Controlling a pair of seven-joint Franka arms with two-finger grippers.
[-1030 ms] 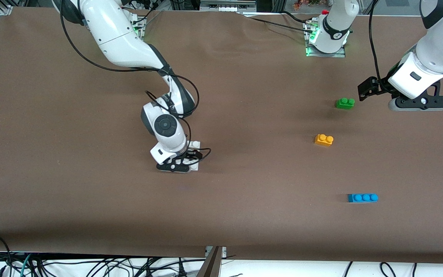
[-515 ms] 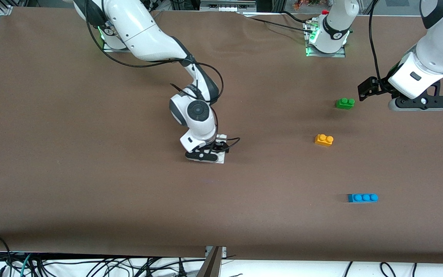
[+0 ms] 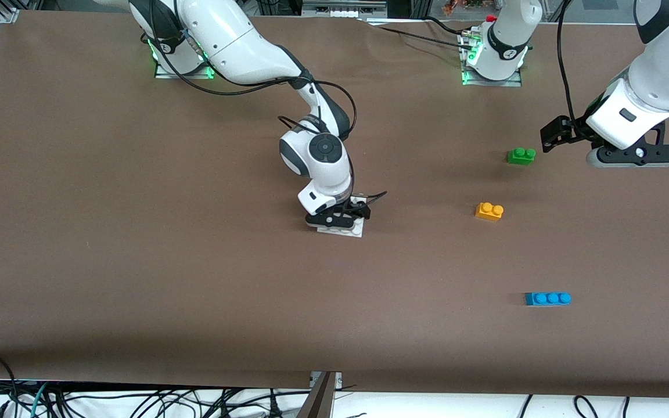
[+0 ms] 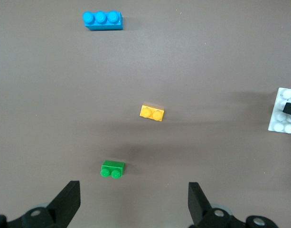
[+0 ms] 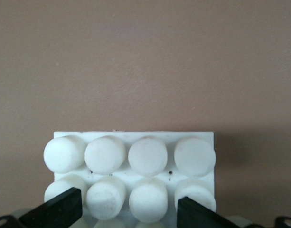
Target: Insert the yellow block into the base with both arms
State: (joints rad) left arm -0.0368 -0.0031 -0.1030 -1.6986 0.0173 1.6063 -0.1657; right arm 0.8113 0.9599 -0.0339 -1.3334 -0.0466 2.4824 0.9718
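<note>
Frame center: the right claw (image 3: 341,222) is open at the base (image 3: 343,229) on the desk (image 3: 137,261). At upper right, the left claw (image 4: 134,203) hangs released above the green brick (image 3: 521,155), near the yellow block (image 3: 489,211).

**Colours on the brown table**

The table (image 3: 137,261) has a plain dark brown cover. The base (image 3: 343,228) is white, with a regular grid of white round studs. The yellow block (image 3: 489,211) is orange-yellow. The two-stud brick (image 3: 521,155) is green and the three-stud brick (image 3: 547,298) is bright blue. Both arms are white with black joints. The right gripper (image 3: 339,220) and left gripper (image 3: 630,155) are black. Green lights shine at the arm bases.
</note>
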